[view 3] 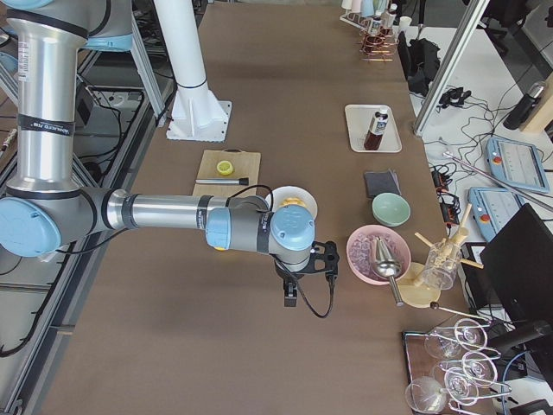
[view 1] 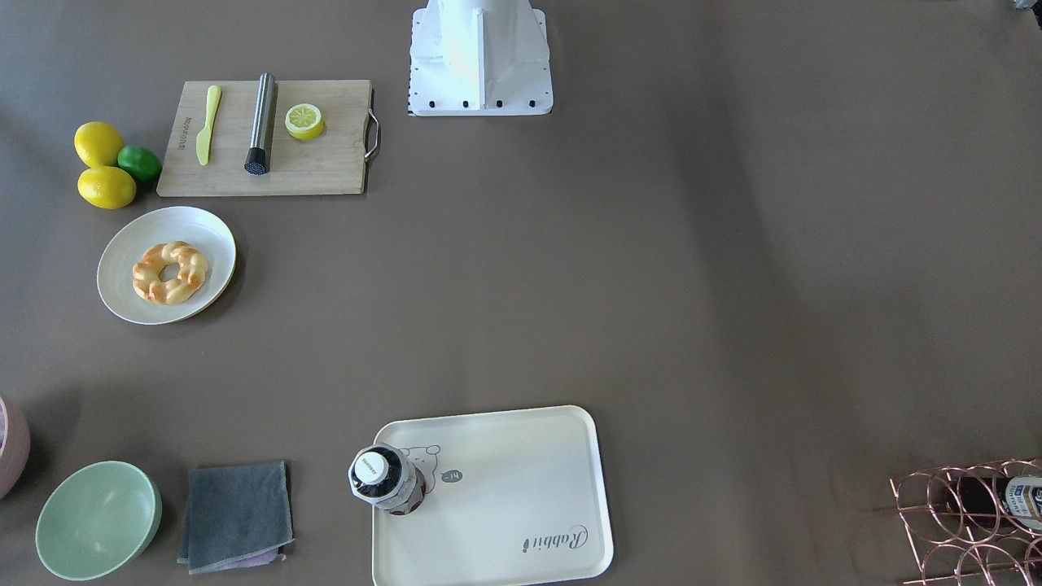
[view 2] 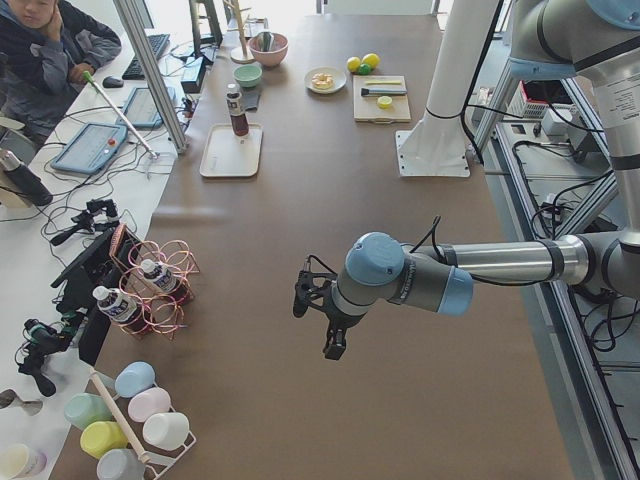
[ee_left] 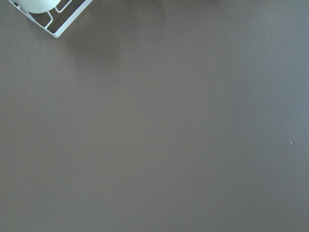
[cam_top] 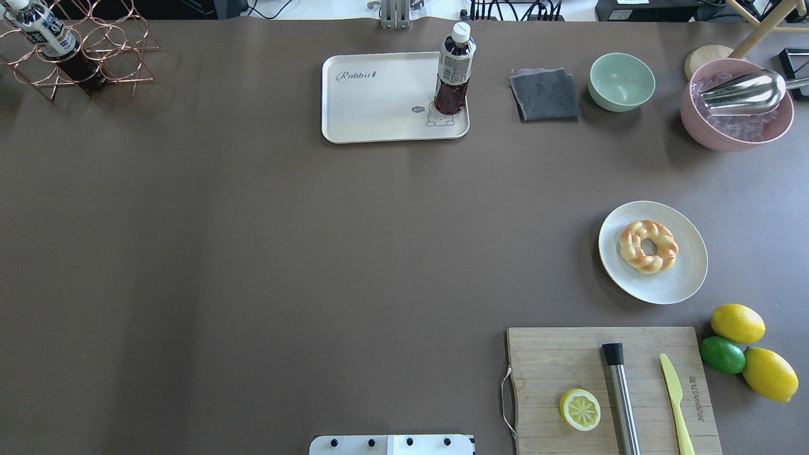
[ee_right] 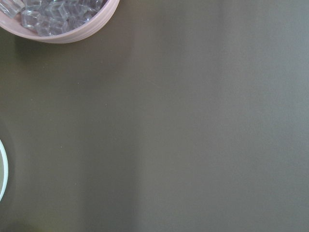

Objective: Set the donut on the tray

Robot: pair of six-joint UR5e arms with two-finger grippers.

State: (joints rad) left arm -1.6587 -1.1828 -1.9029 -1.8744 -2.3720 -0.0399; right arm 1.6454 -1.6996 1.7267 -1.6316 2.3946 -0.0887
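The donut (view 1: 170, 273), a golden braided ring, lies on a round white plate (view 1: 210, 232) on the robot's right side; it also shows in the overhead view (cam_top: 648, 246). The cream tray (cam_top: 379, 101) with the "Rabbit" script sits at the table's far edge, with a dark drink bottle (cam_top: 453, 76) standing on its bear print. My left gripper (view 2: 334, 346) shows only in the exterior left view, over bare table far from the tray. My right gripper (view 3: 291, 298) shows only in the exterior right view, just past the plate. Both are open.
A wooden cutting board (cam_top: 569, 360) carries a lemon slice, a steel muddler and a yellow knife. Lemons and a lime (cam_top: 722, 354) lie beside it. A grey cloth (cam_top: 545, 95), a green bowl (cam_top: 622, 81), a pink ice bowl (cam_top: 736, 129) and a copper bottle rack (cam_top: 82, 57) line the far edge.
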